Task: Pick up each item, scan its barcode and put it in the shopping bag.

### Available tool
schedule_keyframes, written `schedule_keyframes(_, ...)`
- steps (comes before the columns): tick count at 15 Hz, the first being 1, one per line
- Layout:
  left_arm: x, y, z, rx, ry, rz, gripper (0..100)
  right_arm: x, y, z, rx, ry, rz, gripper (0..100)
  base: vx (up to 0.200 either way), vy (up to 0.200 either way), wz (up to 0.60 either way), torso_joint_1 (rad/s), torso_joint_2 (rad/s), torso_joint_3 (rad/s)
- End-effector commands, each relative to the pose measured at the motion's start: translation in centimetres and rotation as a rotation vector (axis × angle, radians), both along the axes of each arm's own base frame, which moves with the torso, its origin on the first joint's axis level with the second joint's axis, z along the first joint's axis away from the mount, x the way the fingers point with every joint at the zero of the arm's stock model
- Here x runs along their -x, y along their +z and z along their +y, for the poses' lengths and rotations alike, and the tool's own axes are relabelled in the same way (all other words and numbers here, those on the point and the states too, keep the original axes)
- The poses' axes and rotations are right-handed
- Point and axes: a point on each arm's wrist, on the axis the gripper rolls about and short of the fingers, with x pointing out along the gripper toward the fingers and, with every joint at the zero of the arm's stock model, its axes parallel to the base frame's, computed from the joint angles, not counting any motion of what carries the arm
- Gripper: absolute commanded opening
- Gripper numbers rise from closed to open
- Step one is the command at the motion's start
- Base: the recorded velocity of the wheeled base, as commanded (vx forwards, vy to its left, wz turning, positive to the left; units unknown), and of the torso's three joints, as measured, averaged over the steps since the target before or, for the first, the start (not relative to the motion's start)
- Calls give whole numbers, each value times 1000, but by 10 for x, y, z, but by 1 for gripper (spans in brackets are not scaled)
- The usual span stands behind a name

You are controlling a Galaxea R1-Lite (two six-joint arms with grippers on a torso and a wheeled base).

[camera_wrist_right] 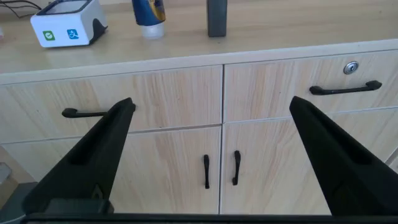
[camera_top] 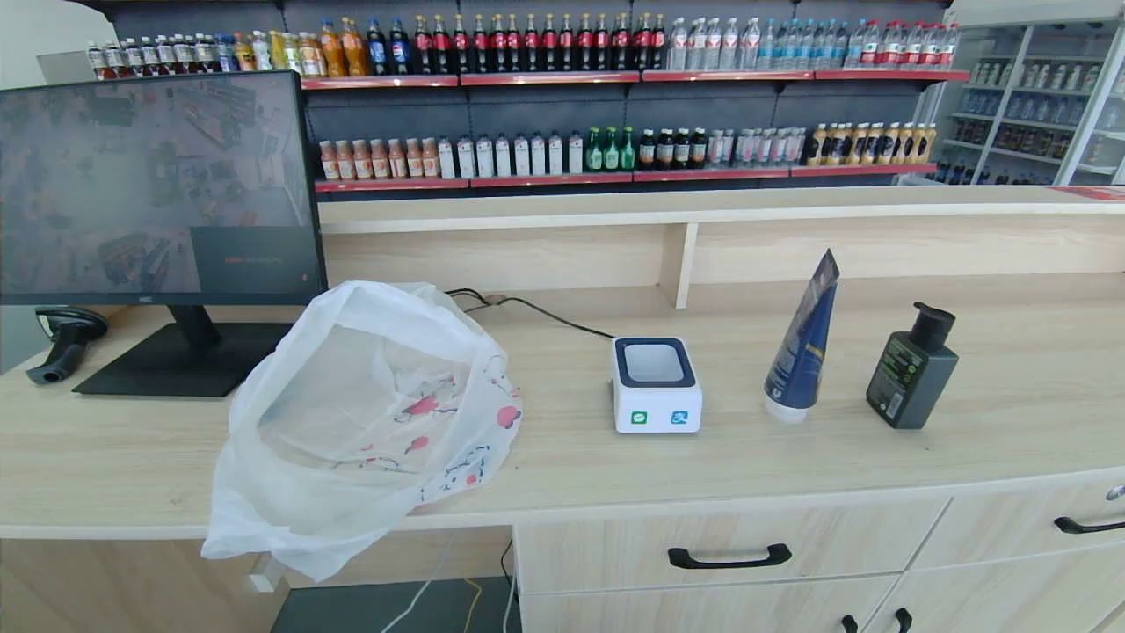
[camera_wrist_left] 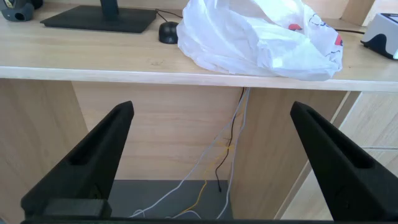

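Here's the counter (camera_top: 703, 466), and the scanner (camera_top: 656, 384) sits near its middle, window facing up. At its 3 o'clock stands the blue tube (camera_top: 804, 338), balanced on its white cap. Its long axis is upright and leans a touch, so the crimped end points to about 1 o'clock. Further out at 3 o'clock is the dark green pump bottle (camera_top: 911, 369), upright with the pump head on top, near the tube but not touching it.

Over at the scanner's 9 o'clock the shopping bag (camera_top: 369, 422) lies slumped, and its lower part spills past the counter's front edge at 6 o'clock. Behind it, at 10 o'clock, is the monitor (camera_top: 158, 189).

There is bare wood between scanner and tube, and a broad strip in front of both items before the edge. A raised ledge closes off the back at 12 o'clock.

The left gripper (camera_wrist_left: 211, 165) sits just above counter level with its jaws spread wide and nothing in them. The right gripper (camera_wrist_right: 211, 165) faces the drawers (camera_wrist_right: 143, 102), also spread wide and empty.
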Motion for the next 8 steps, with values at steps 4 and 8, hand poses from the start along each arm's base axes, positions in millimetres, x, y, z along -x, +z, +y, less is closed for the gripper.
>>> schedule_keyframes(4,0,0,0,0,-1,-1,100,9,40,1,12,60,-49,100,0,0,0,0,0,0)
schedule_keyframes(8,0,0,0,0,-1,-1,100,-28,97,1,24,58,-82,100,0,0,0,0,0,0)
